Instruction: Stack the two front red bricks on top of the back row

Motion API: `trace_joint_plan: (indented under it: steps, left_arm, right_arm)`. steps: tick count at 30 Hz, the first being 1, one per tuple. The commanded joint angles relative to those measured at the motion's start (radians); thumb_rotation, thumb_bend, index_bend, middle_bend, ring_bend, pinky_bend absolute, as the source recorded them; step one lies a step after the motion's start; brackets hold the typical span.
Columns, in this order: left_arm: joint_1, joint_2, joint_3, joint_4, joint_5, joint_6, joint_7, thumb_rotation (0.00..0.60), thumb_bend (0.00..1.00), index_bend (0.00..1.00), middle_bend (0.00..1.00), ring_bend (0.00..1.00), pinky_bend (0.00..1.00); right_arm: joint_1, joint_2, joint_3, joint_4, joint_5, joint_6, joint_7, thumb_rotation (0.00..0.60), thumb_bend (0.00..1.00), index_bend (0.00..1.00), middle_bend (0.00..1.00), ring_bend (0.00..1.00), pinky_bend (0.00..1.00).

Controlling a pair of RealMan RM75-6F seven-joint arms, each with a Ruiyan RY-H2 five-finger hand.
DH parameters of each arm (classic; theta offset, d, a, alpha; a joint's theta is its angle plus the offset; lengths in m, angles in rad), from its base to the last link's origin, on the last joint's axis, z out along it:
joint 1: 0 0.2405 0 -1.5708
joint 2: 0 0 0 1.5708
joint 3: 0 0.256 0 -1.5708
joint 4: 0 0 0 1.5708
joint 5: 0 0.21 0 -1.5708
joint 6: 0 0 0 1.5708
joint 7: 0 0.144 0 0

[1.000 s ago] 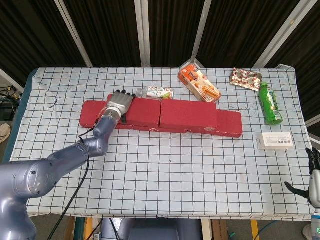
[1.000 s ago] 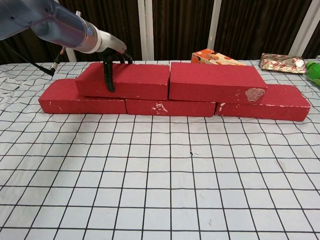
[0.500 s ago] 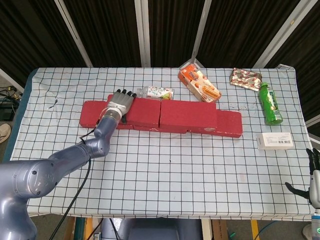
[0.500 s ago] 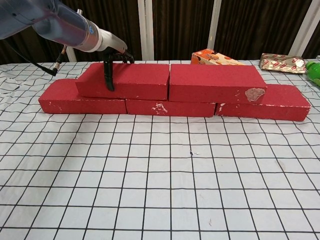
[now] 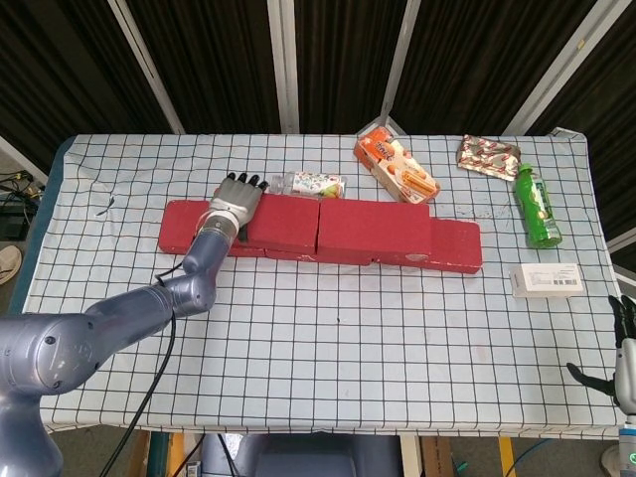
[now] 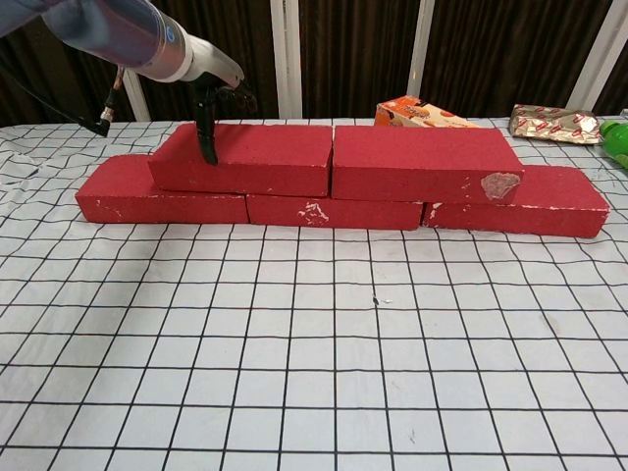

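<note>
So both upper red bricks are up on the back row already: the left upper brick (image 6: 243, 157) and the right upper brick (image 6: 424, 162) sit side by side, ends touching, on top of the bottom row of red bricks (image 6: 162, 204), which pokes out at both ends. The left robot hand (image 5: 237, 197) is over the back left part of the left upper brick, fingers spread and pointing away from the robot. From the chest camera one dark finger (image 6: 207, 132) hangs down over the front face of that brick, but it isn't gripping anything, and I can't tell if it's actually touching. The right robot hand (image 5: 623, 350) is way off by the near right corner of the checkered table (image 5: 397, 328), fingers apart, holding nothing. Behind the bricks there's an orange snack box (image 5: 396, 167), a clear plastic bottle (image 5: 314, 184) just behind the left brick, a foil snack bag (image 5: 488, 155), a green bottle (image 5: 538, 207) and a white box (image 5: 548, 279) over on the right.
</note>
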Motion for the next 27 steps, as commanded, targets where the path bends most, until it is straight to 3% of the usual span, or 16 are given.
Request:
trace_joint_plan:
  steps: [1,5,8,11,13,16,18,22,27]
  left_arm:
    - [-0.021,0.124,-0.028,-0.144,-0.003,0.063,-0.013,0.6,0.0,0.0,0.0,0.0,0.08]
    - [0.017,0.307,-0.072,-0.378,0.117,0.189,-0.096,0.6,0.0,0.0,0.0,0.0,0.09]
    - [0.131,0.452,-0.075,-0.635,0.318,0.412,-0.209,0.6,0.01,0.02,0.0,0.0,0.1]
    - [0.316,0.555,-0.001,-0.86,0.582,0.667,-0.32,0.6,0.01,0.03,0.0,0.0,0.1]
    - [0.503,0.583,0.094,-0.938,0.798,0.852,-0.413,0.6,0.02,0.04,0.0,0.0,0.1]
    - [0.719,0.558,0.199,-0.898,1.007,1.025,-0.506,0.6,0.03,0.04,0.0,0.0,0.1]
    - [0.839,0.523,0.238,-0.827,1.102,1.12,-0.547,0.6,0.03,0.04,0.0,0.0,0.1]
    - [1.051,0.425,0.24,-0.658,1.223,1.299,-0.628,0.6,0.03,0.04,0.0,0.0,0.1]
    - [1.199,0.348,0.228,-0.535,1.271,1.376,-0.67,0.6,0.04,0.05,0.0,0.0,0.09]
  right_arm:
    - [0.002,0.0,-0.003,0.003,-0.009,-0.004,0.003,0.6,0.17,0.0,0.0,0.0,0.0]
    - [0.008,-0.003,-0.011,0.015,-0.036,-0.011,0.01,0.6,0.17,0.0,0.0,0.0,0.0]
    - [0.017,-0.009,-0.019,0.033,-0.058,-0.022,0.006,0.6,0.17,0.0,0.0,0.0,0.0]
    - [0.027,-0.017,-0.025,0.049,-0.086,-0.029,0.004,0.6,0.17,0.0,0.0,0.0,0.0]
    - [0.032,-0.021,-0.033,0.06,-0.112,-0.029,0.002,0.6,0.17,0.0,0.0,0.0,0.0]
    - [0.039,-0.027,-0.045,0.071,-0.148,-0.033,-0.003,0.6,0.17,0.0,0.0,0.0,0.0]
    - [0.045,-0.028,-0.054,0.074,-0.166,-0.043,-0.006,0.6,0.17,0.0,0.0,0.0,0.0]
    - [0.052,-0.029,-0.064,0.072,-0.183,-0.053,-0.02,0.6,0.17,0.0,0.0,0.0,0.0]
    - [0.052,-0.035,-0.065,0.069,-0.194,-0.044,-0.028,0.6,0.17,0.0,0.0,0.0,0.0]
